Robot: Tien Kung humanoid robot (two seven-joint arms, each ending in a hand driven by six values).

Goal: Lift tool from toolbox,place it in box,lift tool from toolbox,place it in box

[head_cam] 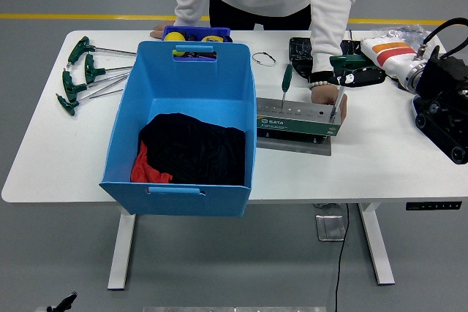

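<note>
Right hand [442, 111] reached in to the toolbox's right end, black arm coming in from the right; its fingers were closed. It held the green handle of the right tool in the toolbox. Left hand's tip just in frame at the bottom left.

Left to right on the table:
- Loose green T-handle tools [84, 74] lay in a cluster at the far left, touching or overlapping each other.
- Blue box [186, 56] stood left of centre, open top, with black cloth [194, 147] and a bit of red cloth [146, 169] in the bottom. No tool seen inside.
- Small blue tray [191, 31] sat just behind the box, yellow items in it.
- Toolbox [296, 118], a green and grey rack, stood just beside the box's right wall. Two green-handled tools stood upright in it: left tool [287, 78] near the box side, right tool [340, 63] at the far end.
- Person's hand [327, 94] rested on the toolbox's right end, touching it, by the right tool's shaft. Their other hand [157, 32] rested on the table behind the box.
- Black case [301, 49] lay behind the toolbox.

Only the left racked tool was well apart from the right hand, to its left.
</note>
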